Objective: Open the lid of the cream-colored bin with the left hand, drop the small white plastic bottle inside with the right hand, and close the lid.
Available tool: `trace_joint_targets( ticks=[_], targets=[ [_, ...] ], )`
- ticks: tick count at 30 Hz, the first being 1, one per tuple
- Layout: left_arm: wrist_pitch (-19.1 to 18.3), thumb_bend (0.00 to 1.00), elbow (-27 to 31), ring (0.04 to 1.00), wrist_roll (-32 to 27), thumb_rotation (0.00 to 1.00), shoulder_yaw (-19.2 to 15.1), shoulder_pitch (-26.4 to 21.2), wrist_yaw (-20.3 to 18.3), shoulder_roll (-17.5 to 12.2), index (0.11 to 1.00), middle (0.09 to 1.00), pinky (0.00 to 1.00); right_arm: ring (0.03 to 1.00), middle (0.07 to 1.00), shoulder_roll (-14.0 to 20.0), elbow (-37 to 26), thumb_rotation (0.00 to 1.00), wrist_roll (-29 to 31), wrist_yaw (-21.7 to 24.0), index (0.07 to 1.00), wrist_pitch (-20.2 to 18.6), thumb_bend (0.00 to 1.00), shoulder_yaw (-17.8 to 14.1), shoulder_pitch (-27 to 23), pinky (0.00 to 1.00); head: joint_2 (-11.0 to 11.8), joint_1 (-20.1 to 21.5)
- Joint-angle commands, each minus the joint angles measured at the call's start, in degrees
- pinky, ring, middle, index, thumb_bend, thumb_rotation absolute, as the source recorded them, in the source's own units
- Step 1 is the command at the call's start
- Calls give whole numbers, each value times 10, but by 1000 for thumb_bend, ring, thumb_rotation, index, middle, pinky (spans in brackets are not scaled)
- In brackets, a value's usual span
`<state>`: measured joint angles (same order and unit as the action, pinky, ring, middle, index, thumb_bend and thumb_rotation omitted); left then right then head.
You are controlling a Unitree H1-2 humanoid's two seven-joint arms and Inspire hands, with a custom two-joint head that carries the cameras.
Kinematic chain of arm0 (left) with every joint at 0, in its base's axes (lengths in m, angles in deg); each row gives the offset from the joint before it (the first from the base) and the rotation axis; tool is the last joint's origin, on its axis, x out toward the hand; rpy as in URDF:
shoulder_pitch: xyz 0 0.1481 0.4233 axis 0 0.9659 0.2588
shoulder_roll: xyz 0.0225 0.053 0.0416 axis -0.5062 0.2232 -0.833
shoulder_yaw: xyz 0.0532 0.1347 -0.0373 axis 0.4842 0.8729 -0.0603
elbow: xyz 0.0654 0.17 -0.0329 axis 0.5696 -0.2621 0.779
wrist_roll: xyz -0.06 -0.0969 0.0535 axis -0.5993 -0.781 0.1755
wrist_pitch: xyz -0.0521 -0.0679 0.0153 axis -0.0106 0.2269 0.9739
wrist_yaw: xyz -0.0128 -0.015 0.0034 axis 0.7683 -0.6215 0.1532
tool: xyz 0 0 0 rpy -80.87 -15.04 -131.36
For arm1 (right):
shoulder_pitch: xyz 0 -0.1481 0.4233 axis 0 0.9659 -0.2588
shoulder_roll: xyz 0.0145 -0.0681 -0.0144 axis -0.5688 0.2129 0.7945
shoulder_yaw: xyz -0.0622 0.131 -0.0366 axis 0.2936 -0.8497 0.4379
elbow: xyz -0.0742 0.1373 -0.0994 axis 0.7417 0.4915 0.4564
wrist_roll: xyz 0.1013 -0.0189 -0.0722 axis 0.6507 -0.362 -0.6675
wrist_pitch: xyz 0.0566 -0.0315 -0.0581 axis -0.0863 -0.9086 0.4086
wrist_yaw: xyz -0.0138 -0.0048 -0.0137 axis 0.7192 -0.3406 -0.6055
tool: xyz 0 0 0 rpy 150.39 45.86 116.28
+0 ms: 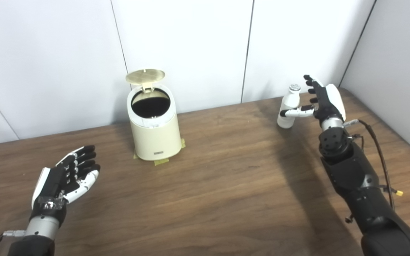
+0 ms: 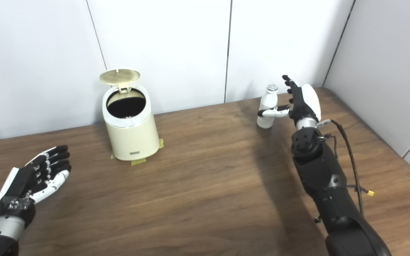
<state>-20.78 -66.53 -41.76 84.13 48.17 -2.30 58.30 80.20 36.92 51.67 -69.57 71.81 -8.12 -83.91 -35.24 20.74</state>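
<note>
The cream-colored bin [image 1: 154, 125] stands toward the back of the wooden bench [image 1: 208, 185], strips of yellow tape [image 1: 161, 161] at its base. Its round lid [image 1: 145, 75] is tipped up on the rear hinge, and the opening shows only a dark interior; nothing inside can be made out. A small label sits low on the bin's front, too small to read.

Well to the right, the small white plastic bottle [image 1: 289, 106] stands upright on the bench, silver cap on top. The right hand [image 1: 324, 99] is beside it, fingers spread, thumb lying across the bottle's front; no closed grip shows.

The left hand [image 1: 68, 177] hovers near the front left, palm facing inward, fingers apart, holding nothing. Both views show the same.
</note>
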Motion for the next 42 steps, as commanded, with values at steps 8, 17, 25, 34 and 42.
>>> trace_joint_targets(
  ticks=[8, 17, 25, 34, 42],
  targets=[
    [12, 295, 14, 816, -1, 134, -3, -12, 1, -7, 831, 823, 826, 753, 802, 3, -12, 74, -3, -15, 799, 28, 807, 2, -32, 654, -2, -4],
    [12, 294, 18, 817, -2, 160, -5, -9, 1, -8, 827, 822, 826, 734, 793, 2, 4, 22, -8, -23, 790, 42, 768, 9, -31, 629, -4, -4],
    [19, 299, 16, 816, -9, 120, -7, -9, -2, -10, 820, 824, 807, 696, 762, -2, 14, 0, 6, -24, 779, 62, 729, 6, -28, 608, -7, -5],
    [23, 301, 16, 825, -11, 108, -7, -8, -5, -12, 812, 827, 809, 601, 662, -14, 29, 0, 14, -53, 697, 87, 714, -7, -22, 535, -9, -3],
    [27, 321, 17, 823, -11, 121, -7, -6, -8, -14, 809, 821, 811, 436, 488, -30, 70, 0, 8, -119, 496, 111, 521, -16, -28, 420, -11, -4]
  ],
)
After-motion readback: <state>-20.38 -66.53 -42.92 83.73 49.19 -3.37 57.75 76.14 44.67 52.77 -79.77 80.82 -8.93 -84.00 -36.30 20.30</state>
